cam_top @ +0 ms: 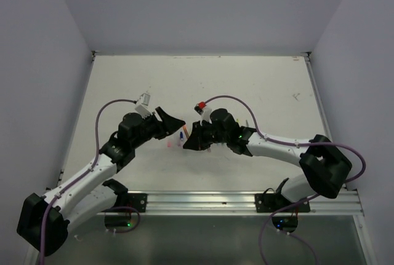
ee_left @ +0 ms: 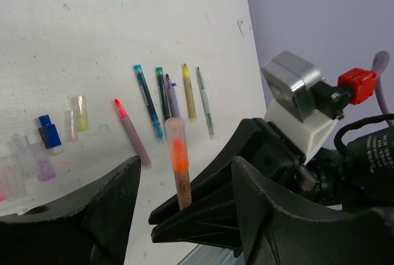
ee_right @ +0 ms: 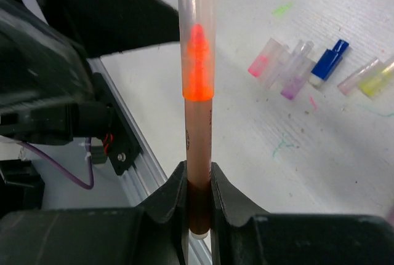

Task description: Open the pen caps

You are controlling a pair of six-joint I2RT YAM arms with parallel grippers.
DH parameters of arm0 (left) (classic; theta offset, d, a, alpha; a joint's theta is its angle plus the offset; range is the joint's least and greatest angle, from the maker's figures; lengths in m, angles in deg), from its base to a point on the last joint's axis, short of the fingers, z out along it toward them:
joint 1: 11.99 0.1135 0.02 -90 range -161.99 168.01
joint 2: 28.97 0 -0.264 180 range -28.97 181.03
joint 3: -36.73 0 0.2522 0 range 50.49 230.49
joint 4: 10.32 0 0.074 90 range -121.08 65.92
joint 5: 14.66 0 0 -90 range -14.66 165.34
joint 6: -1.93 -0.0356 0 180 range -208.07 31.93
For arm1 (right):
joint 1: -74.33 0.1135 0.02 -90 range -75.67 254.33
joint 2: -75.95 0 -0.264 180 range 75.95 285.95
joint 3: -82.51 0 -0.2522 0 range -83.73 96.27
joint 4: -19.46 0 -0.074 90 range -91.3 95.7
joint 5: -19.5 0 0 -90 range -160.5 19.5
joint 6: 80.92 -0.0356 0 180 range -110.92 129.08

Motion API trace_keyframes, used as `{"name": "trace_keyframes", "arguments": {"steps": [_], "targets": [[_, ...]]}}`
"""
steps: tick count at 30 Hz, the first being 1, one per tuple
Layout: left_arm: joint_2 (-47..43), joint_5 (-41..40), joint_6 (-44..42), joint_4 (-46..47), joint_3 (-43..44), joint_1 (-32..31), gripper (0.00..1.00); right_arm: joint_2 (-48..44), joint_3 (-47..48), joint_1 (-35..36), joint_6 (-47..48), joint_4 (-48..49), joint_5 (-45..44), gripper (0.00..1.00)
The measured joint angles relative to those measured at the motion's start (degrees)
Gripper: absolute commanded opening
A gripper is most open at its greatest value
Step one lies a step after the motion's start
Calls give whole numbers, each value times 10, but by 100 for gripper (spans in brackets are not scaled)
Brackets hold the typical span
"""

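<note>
**Pen cap on the orange pen: right gripper clamped, left gripper spread**

Top external: both arms reach inward, elbows bent, over the middle of the table [cam_top: 246,80]. The left gripper [cam_top: 175,121] and right gripper [cam_top: 192,138] nearly meet, with small coloured pens [cam_top: 181,136] on the surface between them. Jaw detail is too small to read from here.

Left wrist: the left gripper [ee_left: 184,170] is released, its fingers [ee_left: 92,216] standing apart on either side of the orange pen [ee_left: 182,188] without touching it. The pen stands upright, and its clear pen cap [ee_left: 175,137] covers the orange tip. The right gripper's black finger crowds in just beside the pen. Beyond lie loose pens in a row [ee_left: 163,96], with loose caps [ee_left: 48,133] to their left.

Right wrist: the right gripper [ee_right: 198,200] is clenched on the lower barrel of the orange pen [ee_right: 198,136], which stands vertical with its cap [ee_right: 197,37] on top. Pink, purple, blue and yellow loose caps [ee_right: 329,62] lie on the table behind. The left gripper's dark bulk fills the upper left.
</note>
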Motion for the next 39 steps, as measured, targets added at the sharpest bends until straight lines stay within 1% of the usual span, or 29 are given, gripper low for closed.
{"name": "trace_keyframes", "arguments": {"steps": [3,5,6,11,14,17,18,19,20,21,22,24,26,28,30,32,34,36,38,39], "targets": [[16,-12,-12,-2,22,0,63,0,-11,0,-5,2,4,0],[30,-16,-15,-2,33,0,61,-1,-14,0,-8,5,8,0],[34,-17,-17,-2,34,0,58,-2,-15,0,-10,6,12,0],[53,-16,-20,2,34,0,54,-17,-17,0,-18,17,21,0],[63,-10,-19,3,33,0,49,-20,-17,0,-22,27,24,0],[68,-2,-17,12,32,0,35,-19,-17,0,-28,27,31,0],[68,1,-16,16,32,0,22,-18,-17,0,-29,28,32,0],[69,5,-13,20,32,0,14,-18,-17,0,-31,28,32,0],[70,11,-11,27,33,0,3,-17,-17,0,-33,28,31,0],[70,13,-8,32,33,-2,0,-15,-17,0,-33,28,30,0],[73,14,-5,33,34,-2,0,-14,-16,1,-29,24,25,0],[87,14,-2,28,43,-3,0,-14,4,18,-10,-19,-24,0],[110,12,-2,14,61,-2,0,-8,56,63,17,-112,-155,0],[130,9,-9,-20,92,0,0,18,117,115,35,-204,-305,0],[145,3,-12,-46,114,2,0,51,166,152,43,-266,-419,0],[163,13,-19,-72,136,11,0,77,193,179,49,-304,-505,0],[185,47,-22,-91,155,29,0,84,196,192,55,-312,-547,0],[199,75,-26,-106,168,45,0,79,185,194,65,-295,-551,0],[198,102,-33,-118,171,63,0,59,156,188,76,-251,-520,0],[195,114,-36,-122,170,71,0,47,141,181,80,-225,-490,0]]}}
